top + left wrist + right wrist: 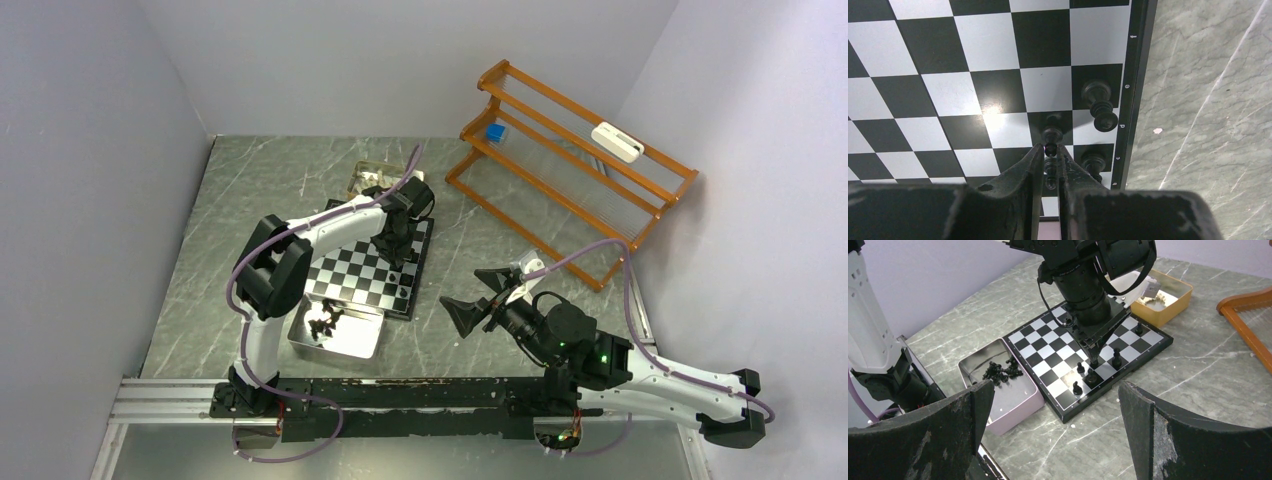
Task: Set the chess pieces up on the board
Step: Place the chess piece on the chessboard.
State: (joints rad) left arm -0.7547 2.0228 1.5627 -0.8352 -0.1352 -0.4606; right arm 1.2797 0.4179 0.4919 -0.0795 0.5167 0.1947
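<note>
The board (352,283) lies mid-table, chequered black and white. In the left wrist view my left gripper (1050,148) hangs over the board (948,95) near its right border. Its jaws are pinched on the head of a black chess piece (1051,131) standing on a dark square. Two more black pieces (1100,106) (1093,163) stand beside it along the edge. From the right wrist view, several black pieces (1116,360) stand near the board's (1048,347) closest edge. My right gripper (1055,386) stands wide open over bare table, holding nothing.
A silver tray (362,345) at the board's near side holds a heap of black pieces (325,320). A yellow tray (1168,310) with cream pieces (1152,300) sits behind the board. An orange wooden rack (570,150) stands at the back right.
</note>
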